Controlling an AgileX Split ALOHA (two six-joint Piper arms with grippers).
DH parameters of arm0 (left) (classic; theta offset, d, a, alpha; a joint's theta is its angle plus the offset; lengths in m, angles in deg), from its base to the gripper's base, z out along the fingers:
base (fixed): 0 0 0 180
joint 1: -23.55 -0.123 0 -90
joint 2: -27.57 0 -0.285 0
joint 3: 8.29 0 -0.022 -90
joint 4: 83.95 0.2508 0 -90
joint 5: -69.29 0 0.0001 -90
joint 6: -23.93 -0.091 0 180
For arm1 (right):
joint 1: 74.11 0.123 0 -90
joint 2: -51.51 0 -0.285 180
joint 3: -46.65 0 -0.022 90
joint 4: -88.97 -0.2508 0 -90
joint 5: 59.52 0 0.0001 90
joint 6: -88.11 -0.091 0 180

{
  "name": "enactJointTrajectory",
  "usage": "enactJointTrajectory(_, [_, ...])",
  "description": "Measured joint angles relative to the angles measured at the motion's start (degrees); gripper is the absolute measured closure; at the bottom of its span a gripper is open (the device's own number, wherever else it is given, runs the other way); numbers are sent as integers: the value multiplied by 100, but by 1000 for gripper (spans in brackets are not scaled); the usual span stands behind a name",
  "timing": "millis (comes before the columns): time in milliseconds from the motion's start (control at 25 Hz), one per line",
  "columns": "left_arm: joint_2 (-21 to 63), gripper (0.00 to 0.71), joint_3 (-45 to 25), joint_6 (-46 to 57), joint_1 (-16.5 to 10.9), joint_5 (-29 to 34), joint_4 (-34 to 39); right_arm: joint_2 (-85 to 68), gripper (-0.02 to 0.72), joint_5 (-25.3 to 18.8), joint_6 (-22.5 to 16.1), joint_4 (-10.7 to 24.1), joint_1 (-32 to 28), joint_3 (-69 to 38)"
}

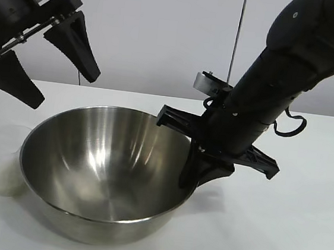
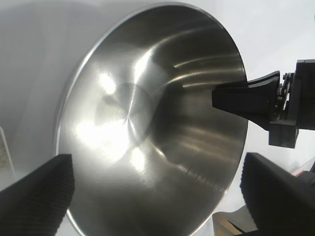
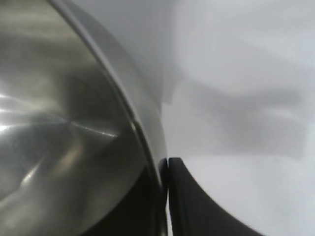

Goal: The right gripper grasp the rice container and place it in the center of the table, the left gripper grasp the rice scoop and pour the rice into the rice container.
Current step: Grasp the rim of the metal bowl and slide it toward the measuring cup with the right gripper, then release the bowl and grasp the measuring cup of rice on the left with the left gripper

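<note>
The rice container (image 1: 106,166), a big steel bowl, is on the white table (image 1: 299,234), left of centre in the exterior view, and looks empty. My right gripper (image 1: 187,176) is shut on its right rim, one finger inside and one outside. The right wrist view shows the rim (image 3: 147,132) pinched at the gripper (image 3: 165,169). My left gripper (image 1: 63,89) hangs open and empty above the bowl's back left. In the left wrist view its fingers (image 2: 39,191) frame the bowl (image 2: 147,128). The rice scoop (image 1: 6,174), a clear cup with white rice, stands against the bowl's left side.
A plain white wall stands behind the table. Bare tabletop lies to the right of and behind the right arm (image 1: 292,72). The other arm's finger (image 2: 241,96) shows inside the bowl in the left wrist view.
</note>
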Motion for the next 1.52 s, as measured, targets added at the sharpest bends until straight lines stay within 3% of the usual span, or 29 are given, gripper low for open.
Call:
enactJointTrajectory(160, [0,51,0,0,0,0,0,-42,280,-18,6,48,0,0])
enactJointTrajectory(480, [0,51,0,0,0,-2,0,-659,231,-120,-66,770,-535,462])
enactJointTrajectory(600, [0,51,0,0,0,-2,0,-836,231,-149,-66,1424,-982,770])
enactJointTrajectory(840, [0,51,0,0,0,-2,0,-1434,231,-660,-171,3402,-2153,1124])
enactJointTrajectory(960, [0,51,0,0,0,-2,0,-2081,231,-1069,-261,3872,-2821,1129])
enactJointTrajectory(1120, [0,51,0,0,0,-7,0,-3160,231,-1352,-361,3933,-3550,1030])
enactJointTrajectory(1240, [0,51,0,0,0,-7,0,-4305,231,-1536,-367,3819,-3675,818])
enactJointTrajectory(1360, [0,51,0,0,0,-7,0,-5585,231,-1690,-333,3366,-3682,532])
enactJointTrajectory(1520, [0,51,0,0,0,-8,0,-7377,231,-1956,5,2751,-3682,83])
